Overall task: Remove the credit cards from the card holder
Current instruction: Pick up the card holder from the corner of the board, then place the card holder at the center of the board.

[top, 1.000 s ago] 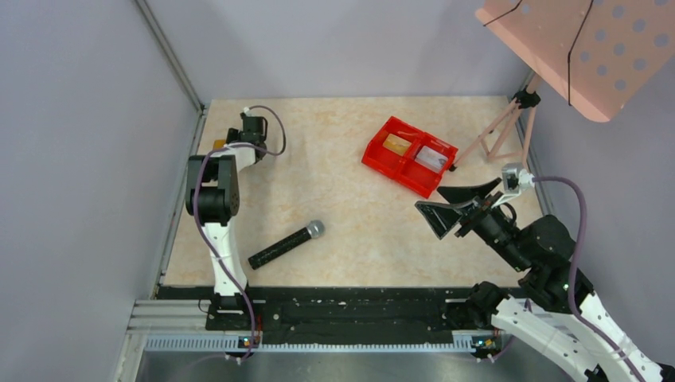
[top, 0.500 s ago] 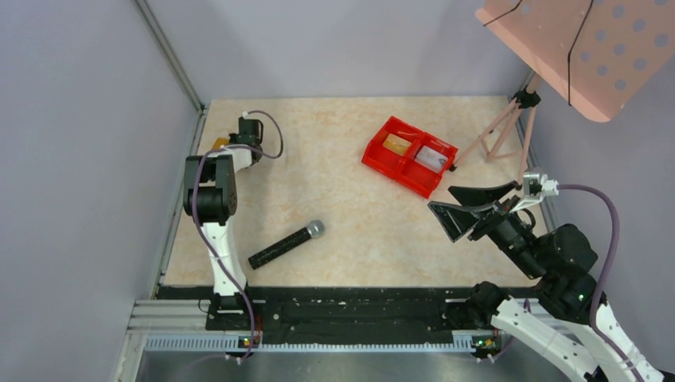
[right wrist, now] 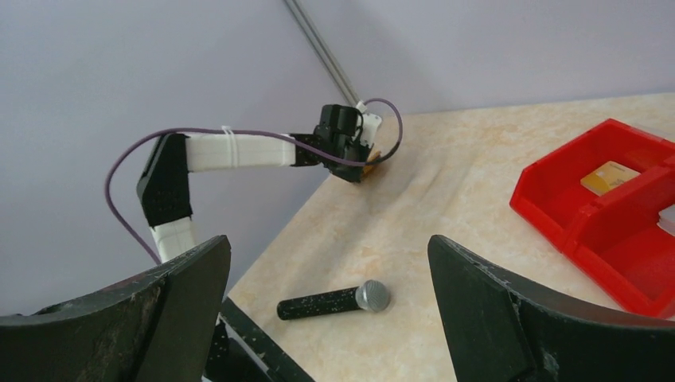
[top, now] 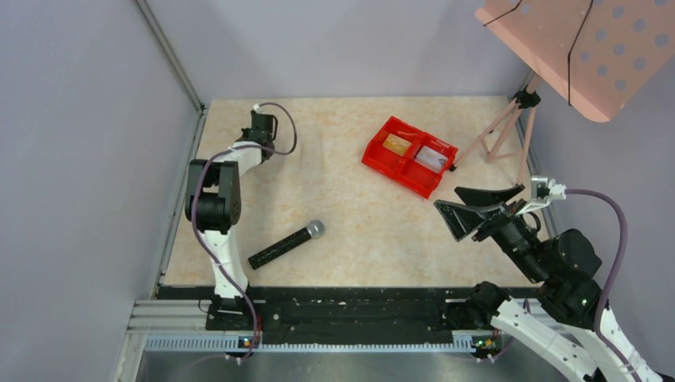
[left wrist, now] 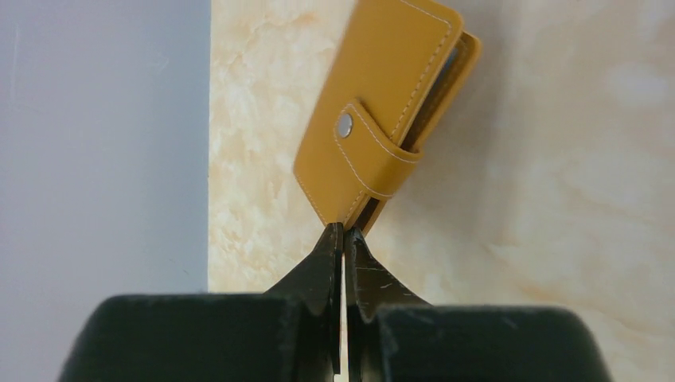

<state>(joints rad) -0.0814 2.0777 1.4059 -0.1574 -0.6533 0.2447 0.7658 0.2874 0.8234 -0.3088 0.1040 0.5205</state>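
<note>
- Left gripper point(left wrist: 343, 232) was pinched shut at the holder's point(left wrist: 382, 103) corner beside the wall point(left wrist: 103, 135), probably to pull it clear.
- Right gripper point(top: 446, 197) stood wide open, empty.

Bench point(top: 342, 199), beige marbled. Right tool point(top: 446, 197): jaws wide, nothing between. Red two-compartment tray point(top: 396, 175) just beyond and left of tool, holding yellow-gold card point(top: 396, 144) and pale card point(top: 431, 157), one per compartment. Black microphone point(top: 286, 245) well left of tool, lying flat

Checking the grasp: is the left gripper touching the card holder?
Touching. The left wrist view shows the left gripper with closed fingertips pinching the lower corner of the card holder.
</note>
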